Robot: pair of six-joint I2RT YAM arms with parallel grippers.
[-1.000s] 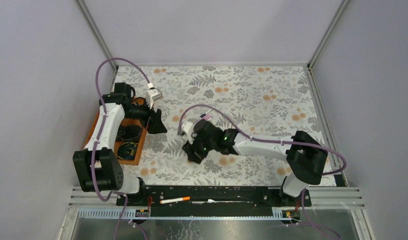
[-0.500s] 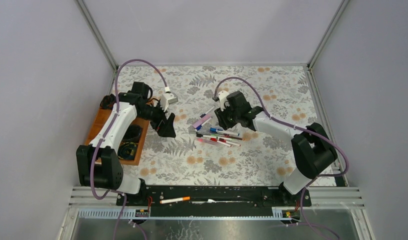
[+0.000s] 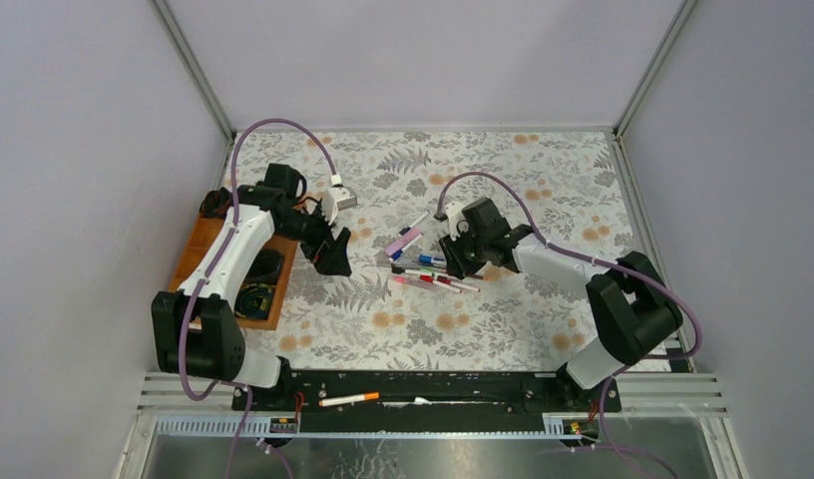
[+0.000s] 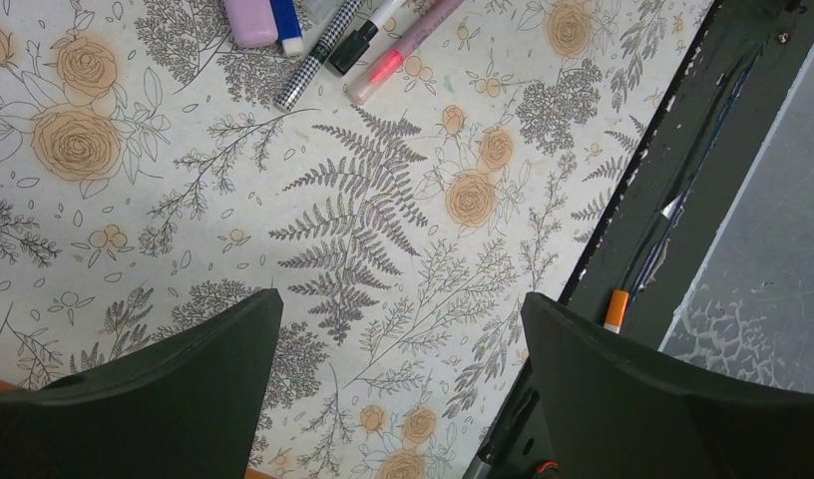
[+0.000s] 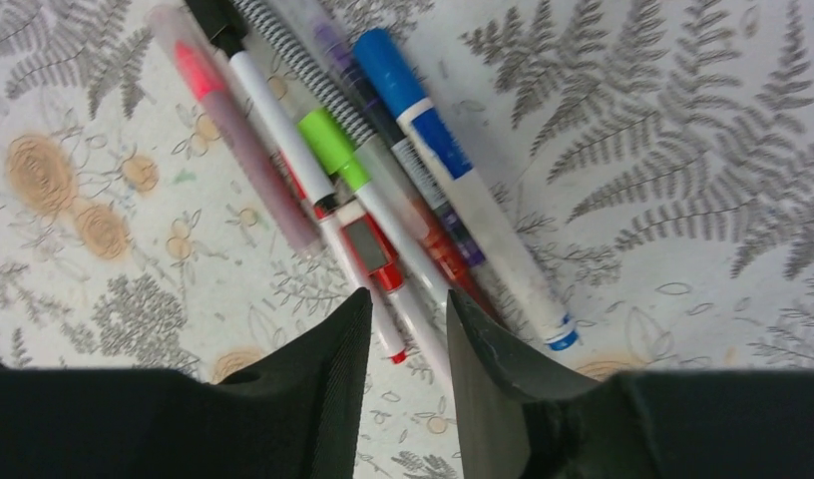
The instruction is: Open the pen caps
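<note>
The left gripper [image 3: 331, 255] stayed spread wide, at 9 o'clock of the pens [image 3: 423, 267] heaped mid-table. The right gripper [image 3: 453, 261] had moved from the heap's 12 o'clock edge to its 3 o'clock end. Its jaws had narrowed astride white barrels, though a firm pinch could not be told. The pen caps [image 5: 388, 58] were on. At far left, a wooden tray [image 3: 259, 323] held dark round items [image 3: 251, 297].

Abt 8 pens [image 5: 383, 230] in the pile, overlapping so count approx. 1 pink highlighter [image 3: 403, 242]. 1 more pen [image 3: 349, 399] lying well apart. 2 robot arms [image 3: 228, 249]. 1 wooden tray [image 3: 192, 249].
</note>
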